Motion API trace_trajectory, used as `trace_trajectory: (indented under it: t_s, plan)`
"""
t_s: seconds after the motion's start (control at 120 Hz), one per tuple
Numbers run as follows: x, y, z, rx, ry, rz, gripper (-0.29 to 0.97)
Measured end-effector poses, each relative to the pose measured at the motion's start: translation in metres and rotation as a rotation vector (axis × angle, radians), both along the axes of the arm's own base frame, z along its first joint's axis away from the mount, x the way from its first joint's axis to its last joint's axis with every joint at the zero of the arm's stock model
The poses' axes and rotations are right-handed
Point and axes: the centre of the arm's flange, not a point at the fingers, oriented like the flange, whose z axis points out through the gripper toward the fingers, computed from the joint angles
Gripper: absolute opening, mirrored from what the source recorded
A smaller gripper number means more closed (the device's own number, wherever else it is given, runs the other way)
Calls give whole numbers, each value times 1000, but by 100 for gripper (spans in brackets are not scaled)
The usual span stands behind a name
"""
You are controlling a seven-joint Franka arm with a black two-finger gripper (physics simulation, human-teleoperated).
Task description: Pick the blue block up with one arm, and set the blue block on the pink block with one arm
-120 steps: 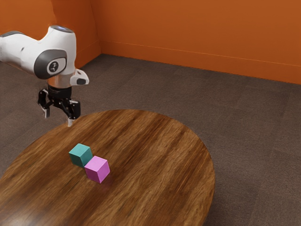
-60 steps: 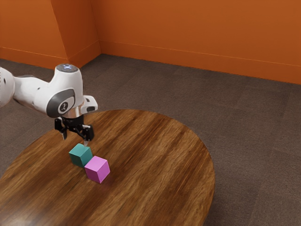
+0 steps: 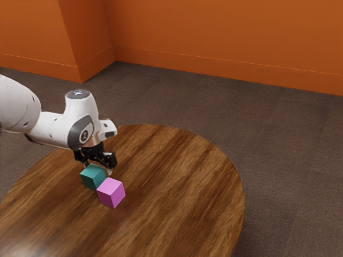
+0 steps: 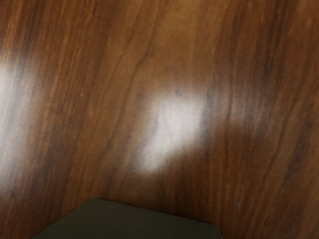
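Exterior view: a round wooden table (image 3: 177,176) holds a blue block (image 3: 92,178), with a pink block (image 3: 111,192) just beside it toward the exterior view's right. The black gripper (image 3: 96,163) hangs directly over the blue block, its fingers spread apart and not clamping anything, tips close to the block's top. Wrist view: the blue block (image 4: 129,221) is a dark blur just under the hand, on glossy wood.

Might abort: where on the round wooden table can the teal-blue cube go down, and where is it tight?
The round wooden table lies bare from the pink cube to the exterior view's right edge, and along its near edge. Crowded: the teal-blue cube sits beside the pink one, black gripper over it.
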Motion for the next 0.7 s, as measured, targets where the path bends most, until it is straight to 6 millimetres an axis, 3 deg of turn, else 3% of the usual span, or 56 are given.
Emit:
trace_trajectory:
  t_s: [0.217, 0.475, 0.7]
  plan:
    - [-2, 0, -19, 11, 34, -60, 68]
    - [-2, -4, -24, 0, 40, -98, 68]
    - [-2, -5, -21, -9, 38, -121, 49]
